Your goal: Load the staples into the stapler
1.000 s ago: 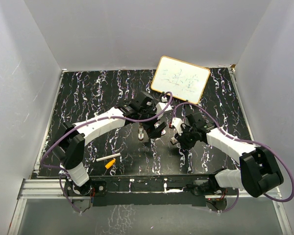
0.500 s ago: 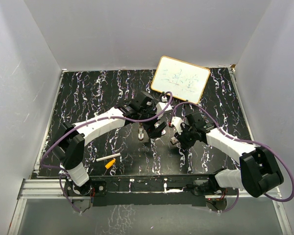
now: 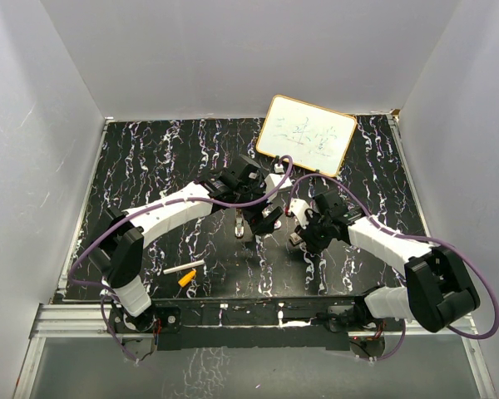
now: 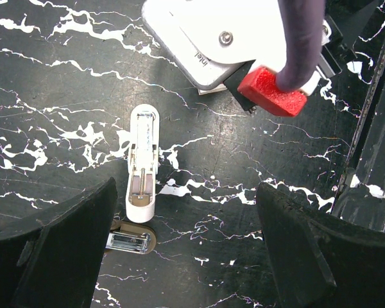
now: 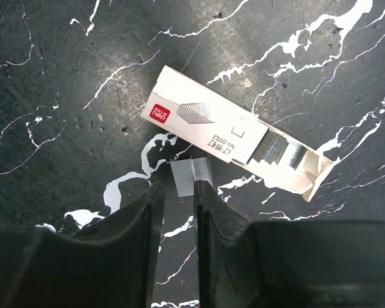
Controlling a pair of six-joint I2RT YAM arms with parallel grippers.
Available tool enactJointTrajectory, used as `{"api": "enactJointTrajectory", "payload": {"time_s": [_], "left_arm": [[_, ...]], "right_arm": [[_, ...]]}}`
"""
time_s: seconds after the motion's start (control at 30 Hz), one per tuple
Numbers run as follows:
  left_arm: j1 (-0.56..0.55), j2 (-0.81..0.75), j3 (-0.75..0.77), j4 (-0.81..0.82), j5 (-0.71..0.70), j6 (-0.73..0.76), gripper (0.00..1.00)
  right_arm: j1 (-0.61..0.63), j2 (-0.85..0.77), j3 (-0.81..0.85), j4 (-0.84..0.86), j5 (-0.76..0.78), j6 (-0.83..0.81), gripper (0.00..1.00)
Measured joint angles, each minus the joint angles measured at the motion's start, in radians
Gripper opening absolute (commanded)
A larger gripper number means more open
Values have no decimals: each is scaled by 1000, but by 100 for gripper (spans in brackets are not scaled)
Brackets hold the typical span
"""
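Note:
The stapler (image 4: 141,172) lies swung open on the black marbled table, white half up and metal-channel half (image 4: 129,240) below it; in the top view the stapler (image 3: 236,223) is a small pale sliver. My left gripper (image 4: 186,256) hangs over it, wide open, with its left finger beside the metal half. A short strip of staples (image 5: 191,176) rests on the table next to the white staple box (image 5: 231,138), whose open end shows more strips. My right gripper (image 5: 178,192) hovers at the strip with its fingers a narrow gap apart, and bare table shows between them.
A small whiteboard (image 3: 306,135) leans at the back. A white stick (image 3: 180,270) and an orange piece (image 3: 185,280) lie near the front left. The right wrist's white housing with a red part (image 4: 269,90) sits close beyond the stapler.

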Motion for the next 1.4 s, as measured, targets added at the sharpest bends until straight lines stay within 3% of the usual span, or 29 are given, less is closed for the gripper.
{"api": "enactJointTrajectory", "payload": {"time_s": [1.4], "left_arm": [[1, 0, -2, 0, 0, 1, 87]], "right_arm": [[19, 21, 0, 37, 48, -27, 29]]}}
